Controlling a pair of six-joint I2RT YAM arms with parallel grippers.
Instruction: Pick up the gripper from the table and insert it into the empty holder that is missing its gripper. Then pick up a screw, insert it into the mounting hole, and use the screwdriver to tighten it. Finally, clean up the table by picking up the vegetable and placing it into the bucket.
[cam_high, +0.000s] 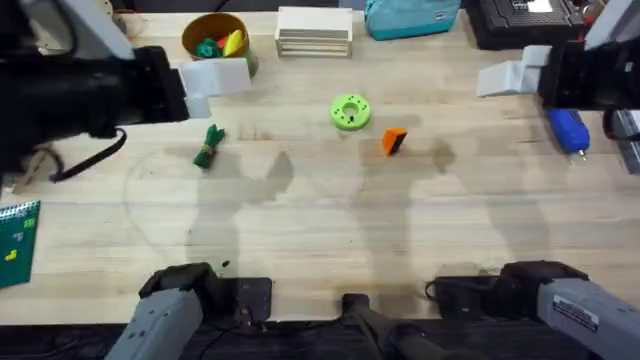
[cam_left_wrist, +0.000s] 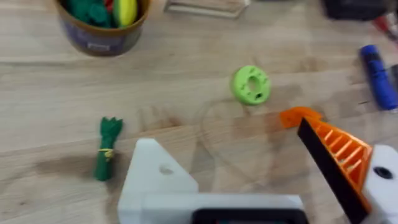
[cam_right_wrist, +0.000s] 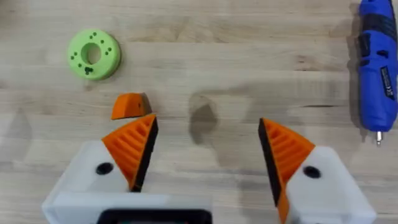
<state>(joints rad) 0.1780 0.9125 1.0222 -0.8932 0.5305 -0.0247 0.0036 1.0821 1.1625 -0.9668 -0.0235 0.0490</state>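
Overhead: loose orange gripper (cam_high: 394, 141) lying mid-counter (cam_high: 320, 230), touched by nothing. Just beside it, lime-green disc (cam_high: 350, 112). Farther left, vegetable (cam_high: 208, 147) flat on the wood, well apart from bucket (cam_high: 190, 35) at the back, with green and yellow toys inside. Far right, blue screwdriver (cam_high: 568, 130). Right gripper (cam_right_wrist: 206, 134) spread wide near the orange piece, pinching nothing. Left gripper (cam_left_wrist: 230, 149) likewise spread: one side a bare white holder (cam_left_wrist: 152, 177), the other orange-padded.

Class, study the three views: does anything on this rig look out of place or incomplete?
Yes. In the left wrist view, one white holder is bare while its partner carries an orange ribbed pad. A loose orange gripper lies on the table near the green disc.
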